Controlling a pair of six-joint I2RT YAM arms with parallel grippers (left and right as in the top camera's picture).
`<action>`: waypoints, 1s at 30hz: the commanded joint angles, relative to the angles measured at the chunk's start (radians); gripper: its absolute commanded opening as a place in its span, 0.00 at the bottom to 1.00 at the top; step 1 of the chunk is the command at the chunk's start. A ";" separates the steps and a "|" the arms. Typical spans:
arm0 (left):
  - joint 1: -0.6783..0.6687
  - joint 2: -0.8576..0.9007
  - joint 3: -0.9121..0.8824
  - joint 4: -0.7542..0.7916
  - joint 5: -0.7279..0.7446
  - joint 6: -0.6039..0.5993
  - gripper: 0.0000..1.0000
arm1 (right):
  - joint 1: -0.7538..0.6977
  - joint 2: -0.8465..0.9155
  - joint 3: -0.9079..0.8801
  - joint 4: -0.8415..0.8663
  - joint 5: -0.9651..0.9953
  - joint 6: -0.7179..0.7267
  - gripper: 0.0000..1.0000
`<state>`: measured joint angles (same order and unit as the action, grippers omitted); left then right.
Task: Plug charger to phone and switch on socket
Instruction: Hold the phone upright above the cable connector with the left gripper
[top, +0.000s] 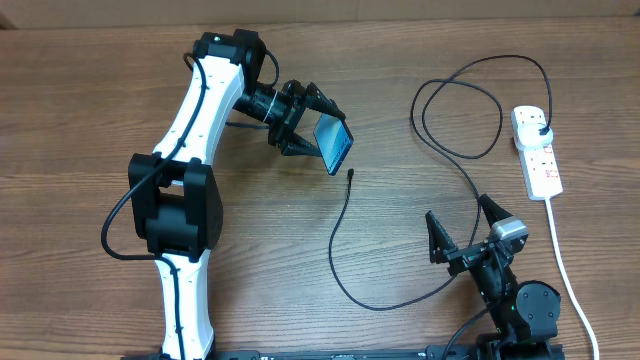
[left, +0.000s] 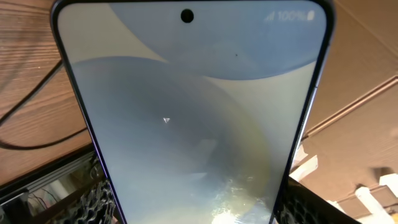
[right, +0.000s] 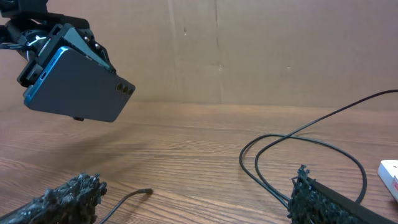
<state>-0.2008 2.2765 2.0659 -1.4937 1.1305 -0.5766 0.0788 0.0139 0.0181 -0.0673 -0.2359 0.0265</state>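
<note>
My left gripper is shut on the phone and holds it tilted above the table; its lit blue-grey screen fills the left wrist view, and its grey back shows in the right wrist view. The charger cable lies on the table, its connector tip just below the phone and also in the right wrist view. Its white plug sits in the white socket strip. My right gripper is open and empty, straddling the cable near the front.
The thick white cord runs from the strip down the right side. The cable loops widely at the back right. A cardboard wall stands behind the table.
</note>
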 joint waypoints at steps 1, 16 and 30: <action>0.004 -0.006 0.032 -0.001 0.074 -0.015 0.19 | -0.001 -0.009 -0.010 0.006 0.000 0.007 1.00; 0.004 -0.006 0.031 -0.017 0.055 -0.006 0.19 | -0.001 -0.009 -0.010 0.006 0.006 0.007 1.00; 0.004 -0.006 0.031 -0.017 0.011 0.016 0.19 | -0.001 -0.009 -0.010 0.008 -0.028 0.164 1.00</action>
<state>-0.2012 2.2765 2.0666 -1.5047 1.1217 -0.5739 0.0792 0.0139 0.0181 -0.0673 -0.2359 0.1329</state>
